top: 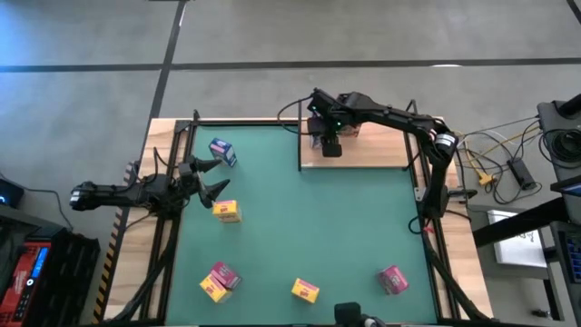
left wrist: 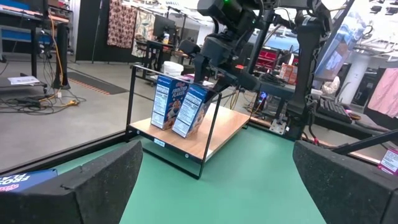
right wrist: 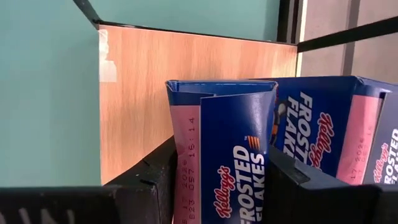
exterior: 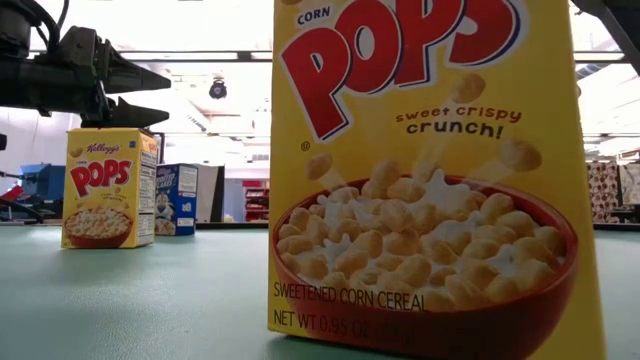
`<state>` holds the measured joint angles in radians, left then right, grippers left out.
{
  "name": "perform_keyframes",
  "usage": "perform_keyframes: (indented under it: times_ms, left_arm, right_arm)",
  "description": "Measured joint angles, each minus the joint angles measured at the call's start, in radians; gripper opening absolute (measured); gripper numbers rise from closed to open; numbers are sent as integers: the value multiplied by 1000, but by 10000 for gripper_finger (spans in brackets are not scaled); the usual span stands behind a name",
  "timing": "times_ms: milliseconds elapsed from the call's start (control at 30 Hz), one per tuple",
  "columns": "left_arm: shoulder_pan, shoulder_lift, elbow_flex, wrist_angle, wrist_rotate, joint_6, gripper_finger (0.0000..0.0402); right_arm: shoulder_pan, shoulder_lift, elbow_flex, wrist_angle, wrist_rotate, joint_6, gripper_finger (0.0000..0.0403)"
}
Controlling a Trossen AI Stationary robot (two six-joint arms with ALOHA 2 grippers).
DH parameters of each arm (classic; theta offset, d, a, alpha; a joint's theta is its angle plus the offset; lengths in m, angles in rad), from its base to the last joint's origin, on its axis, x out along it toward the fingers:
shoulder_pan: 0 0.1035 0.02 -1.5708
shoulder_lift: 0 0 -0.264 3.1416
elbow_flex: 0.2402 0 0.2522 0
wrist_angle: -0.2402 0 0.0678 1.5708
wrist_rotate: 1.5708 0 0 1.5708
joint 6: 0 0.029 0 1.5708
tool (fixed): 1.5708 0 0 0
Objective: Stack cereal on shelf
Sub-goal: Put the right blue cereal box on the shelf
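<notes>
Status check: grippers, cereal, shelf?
Right gripper shut on Frosted Flakes box over shelf, beside second blue box. Left gripper open, idle. Six boxes on mat.

Lab/workshop: robot rig, cables (top: 495, 159), clothes racks (left wrist: 124, 25) behind.

Blue/pink cereal box (right wrist: 233, 162) w/ white lettering; shelf (top: 363, 150) light wood, black posts; table (top: 309, 227) green; black claw (right wrist: 217, 186).

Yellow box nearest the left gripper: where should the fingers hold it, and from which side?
Hold the yellow box on its front and back faces, near the top, from above. It stands upright and free; the open left gripper hangs close by. The right gripper holds a blue box.
</notes>
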<state>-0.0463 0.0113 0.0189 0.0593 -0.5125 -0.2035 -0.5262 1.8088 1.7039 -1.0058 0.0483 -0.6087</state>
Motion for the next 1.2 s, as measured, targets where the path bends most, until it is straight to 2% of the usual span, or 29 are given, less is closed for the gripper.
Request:
perform_keyframes:
  times_ms: [500, 800, 1200]
  left_arm:
    - [0, 0, 0, 0, 0, 0, 400]
    - [0, 0, 0, 0, 0, 0, 400]
    - [0, 0, 0, 0, 0, 0, 400]
  right_arm:
    - [-1, 0, -1, 16, -23, -12, 155]
    - [-3, 0, -2, 17, -30, 1, 141]
    - [-3, -4, 26, 10, -23, 7, 204]
